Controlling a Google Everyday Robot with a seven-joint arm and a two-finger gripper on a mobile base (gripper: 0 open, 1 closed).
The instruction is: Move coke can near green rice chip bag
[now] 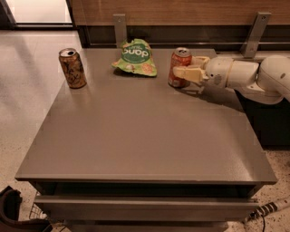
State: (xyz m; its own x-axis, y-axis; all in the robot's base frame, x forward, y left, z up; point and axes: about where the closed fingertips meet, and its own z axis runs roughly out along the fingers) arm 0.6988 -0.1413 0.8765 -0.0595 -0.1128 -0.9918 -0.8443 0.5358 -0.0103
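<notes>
The gripper [184,69] reaches in from the right at the far side of the table [136,136]. It is opening around the coke can [180,58], with one pale finger across the can's near side and the other behind it. The can is upright between them, its silver top facing up. Its base rests on the table.

Behind the gripper, to its right, the thick white arm [253,74] runs out past the table's right edge.

Just left of the gripper and the can, close but not touching, the green rice chip bag [135,57] lies flat on the table with its dark oval logo facing up.

Well to the left of the gripper, beyond the bag, a brown-and-gold patterned can [72,68] stands upright near the table's far left corner.

Beyond the gripper, two grey metal brackets [120,27] rise against a wooden wall panel [181,11].
</notes>
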